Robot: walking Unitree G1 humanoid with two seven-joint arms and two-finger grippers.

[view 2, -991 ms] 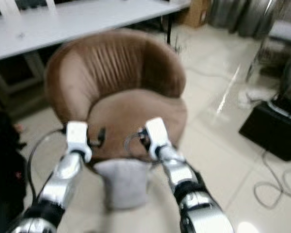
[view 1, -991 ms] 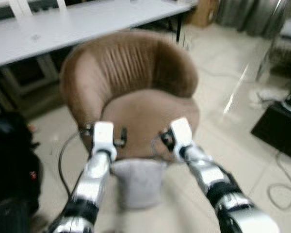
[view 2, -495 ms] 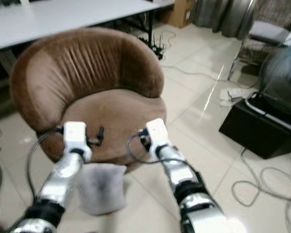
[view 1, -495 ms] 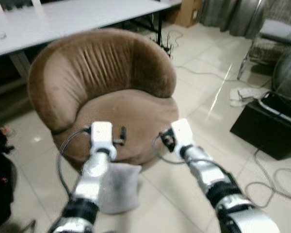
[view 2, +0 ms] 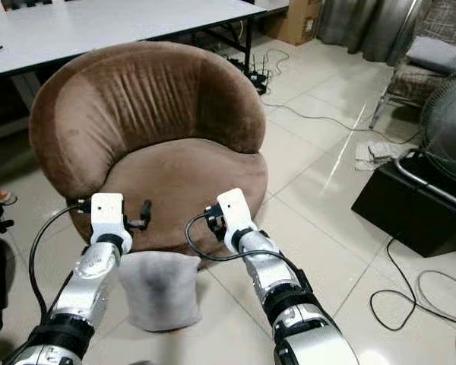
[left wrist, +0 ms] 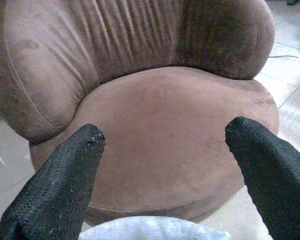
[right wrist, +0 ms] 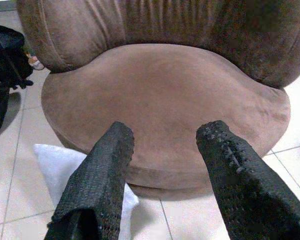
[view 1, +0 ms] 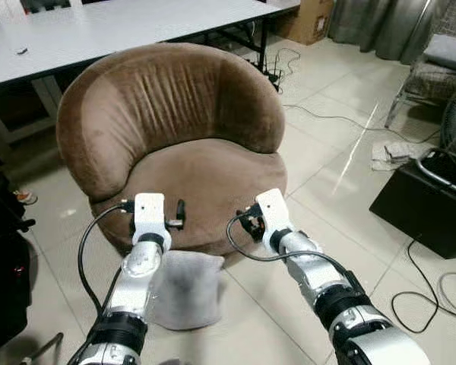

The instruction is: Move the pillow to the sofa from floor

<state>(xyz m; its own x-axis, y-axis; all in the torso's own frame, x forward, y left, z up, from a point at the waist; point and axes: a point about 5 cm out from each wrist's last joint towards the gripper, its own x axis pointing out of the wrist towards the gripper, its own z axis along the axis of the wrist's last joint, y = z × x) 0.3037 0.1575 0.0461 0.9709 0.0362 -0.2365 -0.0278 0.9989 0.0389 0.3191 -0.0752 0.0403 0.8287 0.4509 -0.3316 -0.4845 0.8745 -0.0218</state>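
Below, we count one grey pillow [view 1: 184,287] on the floor, partly hidden by the left gripper [left wrist: 165,150]; both it and the right gripper [right wrist: 165,145] gape empty before one brown sofa [view 1: 175,114].

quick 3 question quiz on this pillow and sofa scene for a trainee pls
1. True or false: the grey pillow already lies on the seat of the brown sofa.
2. Which gripper has the wider gap between its fingers: A) left gripper B) right gripper?
3. Fill in: the pillow lies on the ___ in front of the sofa.

Key:
1. False: it lies below the seat's front edge.
2. A.
3. Floor.
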